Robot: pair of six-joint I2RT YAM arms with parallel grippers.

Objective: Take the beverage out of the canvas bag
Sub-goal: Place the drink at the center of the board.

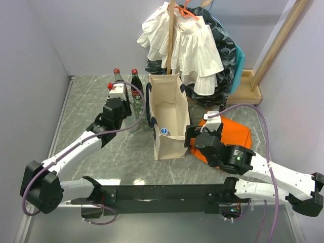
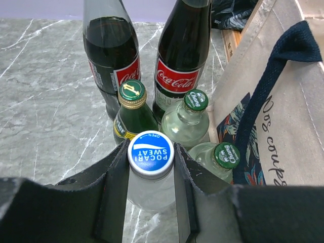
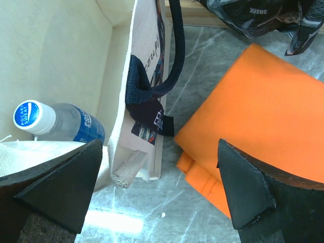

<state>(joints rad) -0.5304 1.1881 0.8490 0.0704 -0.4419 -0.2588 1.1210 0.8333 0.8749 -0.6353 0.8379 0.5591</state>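
The cream canvas bag (image 1: 167,147) stands open at mid-table, with navy handles (image 3: 174,55). A clear Pocari Sweat bottle with a blue cap (image 1: 164,131) lies inside at its near end and shows in the right wrist view (image 3: 55,121). My right gripper (image 3: 157,187) is open at the bag's near right corner, its left finger just outside the wall and its right finger over the orange cloth. My left gripper (image 2: 151,157) is left of the bag (image 2: 298,126). It is shut on the cap of a second Pocari Sweat bottle (image 2: 150,152), upright among the other bottles.
Two Coca-Cola bottles (image 2: 174,66) and three green-capped bottles (image 2: 195,114) stand in a cluster left of the bag (image 1: 132,88). A folded orange cloth (image 1: 233,134) lies right of the bag. A rack of white and dark clothes (image 1: 187,45) and a wooden frame stand behind.
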